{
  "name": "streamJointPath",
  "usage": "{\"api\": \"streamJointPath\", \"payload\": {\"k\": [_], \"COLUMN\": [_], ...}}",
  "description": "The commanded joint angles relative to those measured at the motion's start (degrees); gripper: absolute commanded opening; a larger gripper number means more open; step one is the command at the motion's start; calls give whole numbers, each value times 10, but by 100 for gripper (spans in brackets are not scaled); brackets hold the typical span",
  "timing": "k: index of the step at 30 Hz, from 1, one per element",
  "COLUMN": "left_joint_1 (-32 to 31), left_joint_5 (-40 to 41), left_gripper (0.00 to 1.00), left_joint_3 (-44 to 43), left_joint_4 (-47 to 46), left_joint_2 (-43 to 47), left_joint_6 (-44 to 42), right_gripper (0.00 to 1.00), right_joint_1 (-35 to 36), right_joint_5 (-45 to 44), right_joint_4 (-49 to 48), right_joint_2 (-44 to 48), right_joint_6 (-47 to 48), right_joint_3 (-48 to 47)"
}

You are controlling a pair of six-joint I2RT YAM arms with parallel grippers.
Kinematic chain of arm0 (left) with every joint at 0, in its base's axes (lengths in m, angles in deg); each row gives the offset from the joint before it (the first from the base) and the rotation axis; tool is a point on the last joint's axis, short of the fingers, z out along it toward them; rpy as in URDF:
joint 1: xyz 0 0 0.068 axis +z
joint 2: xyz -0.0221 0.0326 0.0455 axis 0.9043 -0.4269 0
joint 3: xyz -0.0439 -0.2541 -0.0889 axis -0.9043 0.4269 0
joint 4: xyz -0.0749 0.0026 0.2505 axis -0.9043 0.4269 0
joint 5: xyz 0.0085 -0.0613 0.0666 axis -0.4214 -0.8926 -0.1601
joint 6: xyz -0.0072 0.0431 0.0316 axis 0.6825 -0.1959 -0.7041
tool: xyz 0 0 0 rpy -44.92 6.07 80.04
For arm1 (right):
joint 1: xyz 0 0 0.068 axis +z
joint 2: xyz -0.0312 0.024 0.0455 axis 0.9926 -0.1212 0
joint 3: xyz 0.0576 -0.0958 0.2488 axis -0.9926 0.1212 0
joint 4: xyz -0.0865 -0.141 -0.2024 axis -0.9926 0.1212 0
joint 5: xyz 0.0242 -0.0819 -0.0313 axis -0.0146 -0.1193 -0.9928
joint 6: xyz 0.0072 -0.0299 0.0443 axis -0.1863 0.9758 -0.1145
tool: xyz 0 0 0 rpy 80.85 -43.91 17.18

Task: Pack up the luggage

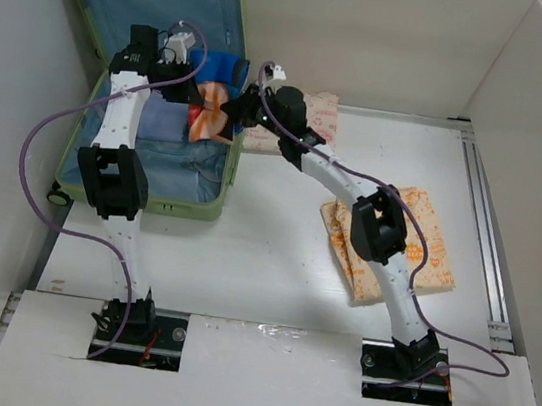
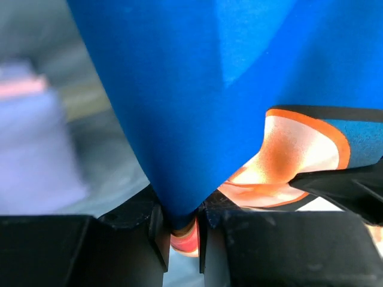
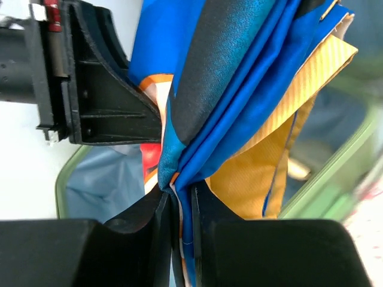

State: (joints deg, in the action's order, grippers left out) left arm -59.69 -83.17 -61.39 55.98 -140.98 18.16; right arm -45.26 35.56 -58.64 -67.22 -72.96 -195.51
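While both arms are reaching over the suitcase (image 1: 185,209), you are holding one item between them: a blue and orange garment (image 1: 216,104), bunched and hanging.

Left gripper (image 2: 179,224): fingers are pressing in to a narrow slit, pinching a blue fold of the garment.

Right gripper (image 3: 179,203): likewise nearly closed, clamping several layers at once.

Suitcase: lying open at the far left of the table, beside the left wall, lining facing up, lid standing upright at the back. Its long axis appears to be running across the table, left to right, with the wheeled end pointing at the left wall; only one wheel (image 1: 55,196) is showing.

Hazards: the garment is hanging near the right rim, so by letting go now you are risking cloth draping over that edge and fouling the lid. The grippers are working close together, so any inward move is risking a knock.

Other stock: a pink cloth (image 1: 314,113) and an orange cloth (image 1: 417,239) are lying folded on the table to the right.
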Motion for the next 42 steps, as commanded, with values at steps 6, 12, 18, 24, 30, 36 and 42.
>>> {"api": "streamJointPath", "payload": {"k": [6, 12, 18, 24, 30, 36, 42], "left_joint_1": [38, 38, 28, 21, -6, -12, -12], "left_joint_5": [150, 207, 145, 84, 74, -18, 26], "left_gripper": [0, 0, 0, 0, 0, 0, 0], "left_joint_3": [-109, -89, -94, -101, -57, -58, -37], "left_joint_4": [121, 69, 6, 6, -49, -58, -78], "left_joint_2": [-82, -125, -152, -176, -144, -158, -183], "left_joint_6": [-147, -153, -169, -219, -274, -257, -223], "right_gripper": [10, 100, 100, 100, 100, 100, 100], "right_joint_1": [35, 13, -38, -76, -104, -111, -111], "right_joint_5": [10, 10, -43, -59, -75, -80, -69], "right_joint_4": [7, 18, 96, 147, 161, 172, 172], "right_joint_2": [-34, 6, 139, 261, 327, 339, 339], "right_joint_6": [-156, -120, 56, 169, 199, 199, 199], "right_joint_3": [12, 57, 157, 256, 330, 342, 335]}}
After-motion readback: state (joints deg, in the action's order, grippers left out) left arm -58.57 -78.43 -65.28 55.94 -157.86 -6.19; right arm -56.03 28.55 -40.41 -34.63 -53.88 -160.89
